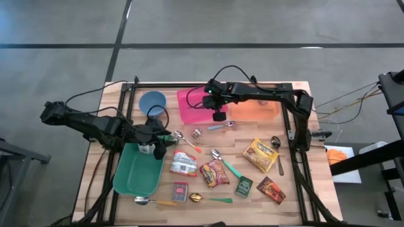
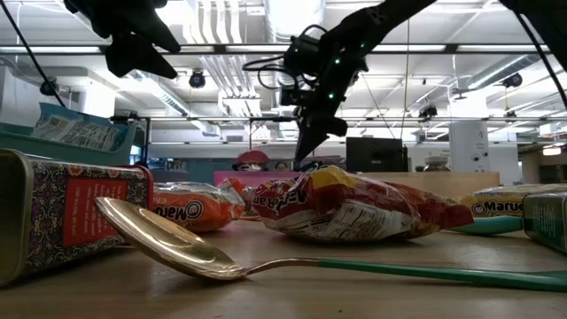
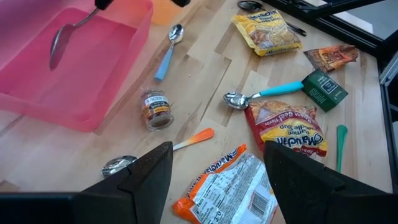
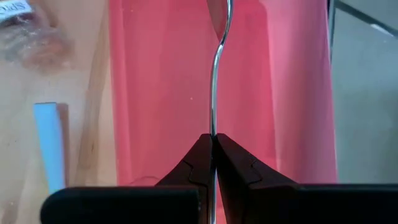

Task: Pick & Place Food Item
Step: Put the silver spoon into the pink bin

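My right gripper [image 1: 218, 116] hovers over the pink tray [image 1: 191, 106] at the table's far middle, shut on a bare metal spoon [image 3: 61, 38]. My left gripper [image 3: 214, 169] stands open above the green tray's [image 1: 134, 171] far right corner, touching nothing. Just beyond its fingers a white-and-orange ramen packet [image 3: 231, 190] lies flat on the table. A red ramen packet [image 1: 214, 173], a yellow packet [image 1: 261, 154], a brown packet [image 1: 271, 189], a green box [image 1: 244, 186] and a small jar [image 3: 155, 109] also lie on the wood. My right gripper pinches the spoon's thin metal handle [image 4: 214, 127] between its two fingertips, slanting down from above. The handle runs on past the fingertips along the line they point. The spoon's bowl [image 3: 57, 50] hangs lowest, over the pink tray's inside and clear of it.
Several loose spoons lie about: blue-handled [image 1: 221, 126], orange-handled [image 1: 188, 143], teal-handled [image 1: 226, 163], gold [image 1: 207, 199], black [image 1: 277, 152]. A blue bowl [image 1: 152, 101] and an orange tray [image 1: 257, 111] stand at the far edge. A patterned tin [image 1: 180, 191] lies near the front.
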`<act>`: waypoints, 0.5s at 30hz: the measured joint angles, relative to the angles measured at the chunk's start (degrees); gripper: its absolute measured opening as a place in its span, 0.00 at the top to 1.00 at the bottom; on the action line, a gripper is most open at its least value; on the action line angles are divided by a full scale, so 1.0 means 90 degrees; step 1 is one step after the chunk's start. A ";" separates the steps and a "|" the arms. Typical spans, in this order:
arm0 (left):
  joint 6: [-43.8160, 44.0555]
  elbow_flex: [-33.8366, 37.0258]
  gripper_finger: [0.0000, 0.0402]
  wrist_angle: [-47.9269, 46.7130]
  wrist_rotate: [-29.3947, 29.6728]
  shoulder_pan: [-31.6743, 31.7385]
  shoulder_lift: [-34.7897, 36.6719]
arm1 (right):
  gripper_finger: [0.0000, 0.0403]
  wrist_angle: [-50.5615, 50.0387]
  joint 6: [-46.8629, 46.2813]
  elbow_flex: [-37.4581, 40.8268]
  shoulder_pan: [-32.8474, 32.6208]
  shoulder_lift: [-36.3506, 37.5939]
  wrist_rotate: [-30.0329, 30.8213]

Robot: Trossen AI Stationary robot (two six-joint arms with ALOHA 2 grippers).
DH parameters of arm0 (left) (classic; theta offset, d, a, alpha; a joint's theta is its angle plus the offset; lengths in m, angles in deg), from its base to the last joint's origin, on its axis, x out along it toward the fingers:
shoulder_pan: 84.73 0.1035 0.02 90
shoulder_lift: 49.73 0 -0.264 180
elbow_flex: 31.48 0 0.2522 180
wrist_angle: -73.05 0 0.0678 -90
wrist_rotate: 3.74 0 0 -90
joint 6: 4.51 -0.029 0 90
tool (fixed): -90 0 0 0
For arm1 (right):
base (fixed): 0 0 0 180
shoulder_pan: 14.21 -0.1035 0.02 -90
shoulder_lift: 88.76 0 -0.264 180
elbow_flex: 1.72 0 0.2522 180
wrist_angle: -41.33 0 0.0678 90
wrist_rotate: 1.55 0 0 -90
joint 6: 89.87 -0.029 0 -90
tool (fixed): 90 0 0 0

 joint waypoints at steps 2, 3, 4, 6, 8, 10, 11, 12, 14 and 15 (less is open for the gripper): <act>0.0002 0.0000 0.37 0.0000 -0.0001 0.0000 0.0000 | 0.98 -0.0022 0.0000 -0.0193 0.0000 -0.0192 -0.0017; 0.0000 0.0000 0.37 0.0000 -0.0001 0.0000 0.0000 | 0.98 -0.0066 0.0000 -0.0294 -0.0003 -0.0299 -0.0021; 0.0001 0.0000 0.37 0.0001 -0.0001 0.0000 0.0000 | 0.98 -0.0149 0.0002 -0.0389 -0.0005 -0.0398 -0.0044; 0.0002 0.0000 0.37 -0.0001 -0.0001 0.0000 0.0000 | 0.98 -0.0307 0.0015 -0.0625 -0.0007 -0.0594 -0.0172; 0.0004 0.0000 0.37 -0.0001 -0.0001 0.0000 0.0000 | 0.98 -0.0507 -0.0044 -0.0896 -0.0005 -0.0785 -0.0357; 0.0005 0.0000 0.37 -0.0001 -0.0001 0.0000 0.0000 | 0.98 -0.0795 -0.0148 -0.1176 0.0015 -0.0956 -0.0442; 0.0005 0.0000 0.37 -0.0003 -0.0001 0.0000 0.0000 | 0.98 -0.0917 -0.0207 -0.1316 0.0020 -0.1051 -0.0475; 0.0007 0.0000 0.37 -0.0002 -0.0001 0.0001 0.0000 | 0.98 -0.1024 -0.0272 -0.1450 0.0042 -0.1126 -0.0519; 0.0008 0.0000 0.37 -0.0003 -0.0001 0.0001 0.0000 | 0.98 -0.1333 -0.0358 -0.1678 0.0066 -0.1272 -0.0642; 0.0011 0.0000 0.37 -0.0001 -0.0001 0.0000 0.0000 | 0.98 -0.1417 -0.0370 -0.1765 0.0091 -0.1311 -0.0728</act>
